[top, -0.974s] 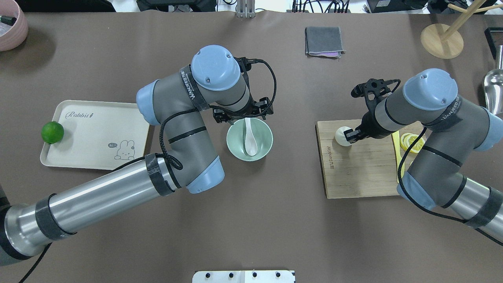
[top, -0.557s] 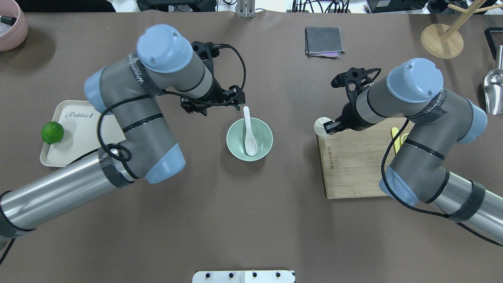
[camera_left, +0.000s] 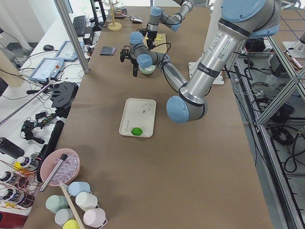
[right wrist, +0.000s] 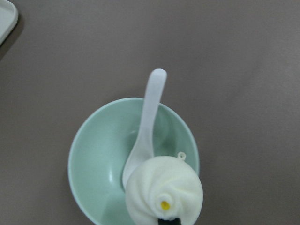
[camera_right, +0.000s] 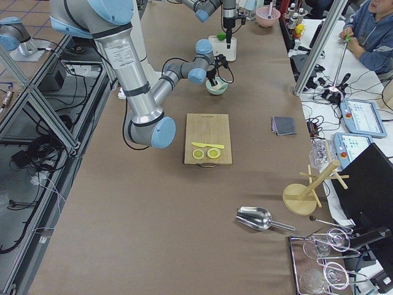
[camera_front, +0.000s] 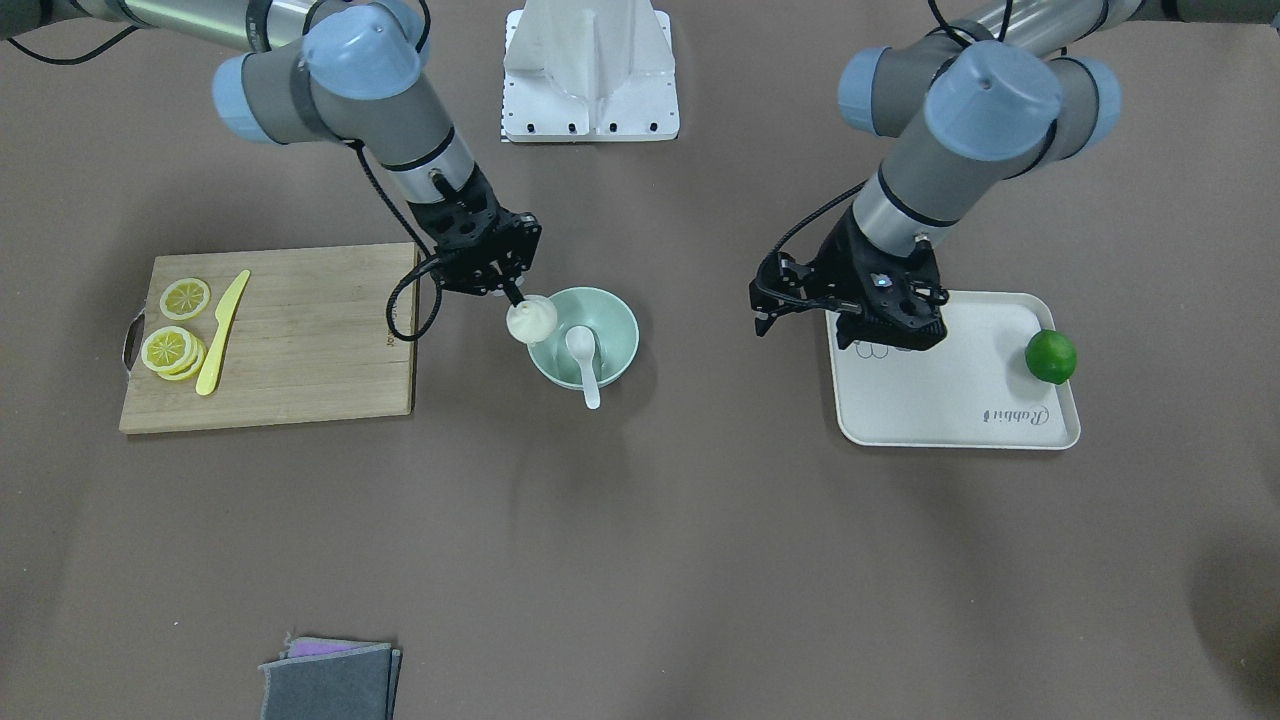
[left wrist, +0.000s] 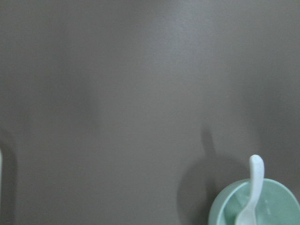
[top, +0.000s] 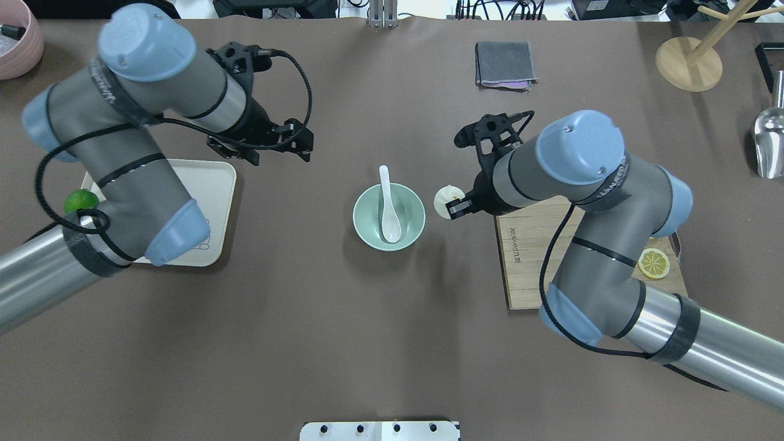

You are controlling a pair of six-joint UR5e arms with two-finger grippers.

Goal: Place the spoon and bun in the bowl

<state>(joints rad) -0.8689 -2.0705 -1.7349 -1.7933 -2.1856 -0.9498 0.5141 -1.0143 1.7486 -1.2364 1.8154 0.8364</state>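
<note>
The pale mint bowl (top: 367,229) stands mid-table; it also shows in the front view (camera_front: 615,320) and both wrist views (right wrist: 98,154) (left wrist: 276,201). The white spoon (top: 388,211) lies in it, scoop down, handle over the far rim (camera_front: 583,355) (right wrist: 150,108) (left wrist: 253,183). My right gripper (top: 452,206) (camera_front: 518,303) is shut on the white bun (top: 444,199) (camera_front: 531,320) (right wrist: 164,187) and holds it in the air at the bowl's right rim. My left gripper (top: 260,150) (camera_front: 805,325) is open and empty, left of the bowl, near the tray.
A wooden cutting board (top: 539,269) with lemon slices (camera_front: 170,345) and a yellow knife (camera_front: 222,330) lies right of the bowl. A cream tray (camera_front: 960,400) with a lime (camera_front: 1050,357) lies left. A grey cloth (top: 505,64), wooden stand (top: 689,61) and metal scoop (top: 768,144) sit at the back right.
My left gripper has drawn back from the bowl to the left, leaving the spoon in it. My right gripper has carried the bun off the cutting board leftwards to the bowl's rim.
</note>
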